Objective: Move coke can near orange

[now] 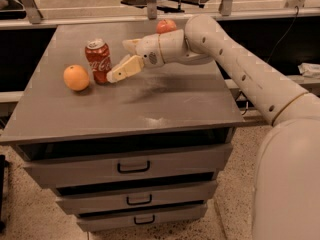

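Observation:
The red coke can [98, 61] stands upright on the grey table [150, 104], at the left. The orange [76, 77] lies just to its left, a small gap apart. My gripper [119, 60] is just right of the can, open and empty. Its lower finger [125, 68] points at the can's base and ends beside it. The upper finger [131, 45] is behind and to the right of the can. My white arm reaches in from the right.
A reddish apple [166, 26] sits at the table's back edge, partly hidden behind my wrist. The table is a cabinet with three drawers [134, 167] below its front edge. A rail and dark gaps run behind the table.

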`<state>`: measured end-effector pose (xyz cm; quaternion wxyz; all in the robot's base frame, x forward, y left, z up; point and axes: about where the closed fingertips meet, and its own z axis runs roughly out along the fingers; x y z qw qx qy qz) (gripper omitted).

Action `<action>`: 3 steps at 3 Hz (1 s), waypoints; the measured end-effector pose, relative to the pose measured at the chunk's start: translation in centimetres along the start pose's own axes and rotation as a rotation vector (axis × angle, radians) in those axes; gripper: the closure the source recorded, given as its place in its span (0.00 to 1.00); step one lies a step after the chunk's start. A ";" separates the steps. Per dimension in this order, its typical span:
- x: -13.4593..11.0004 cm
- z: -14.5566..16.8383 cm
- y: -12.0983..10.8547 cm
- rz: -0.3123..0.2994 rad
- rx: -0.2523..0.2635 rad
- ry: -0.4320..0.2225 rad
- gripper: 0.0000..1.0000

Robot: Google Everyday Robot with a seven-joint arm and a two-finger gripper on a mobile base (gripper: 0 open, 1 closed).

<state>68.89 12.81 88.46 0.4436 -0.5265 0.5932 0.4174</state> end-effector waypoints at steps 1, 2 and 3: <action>-1.5 -5.8 0.4 -0.071 0.072 0.022 0.00; -3.9 -13.3 1.4 -0.169 0.158 0.046 0.00; -3.9 -13.3 1.4 -0.169 0.158 0.046 0.00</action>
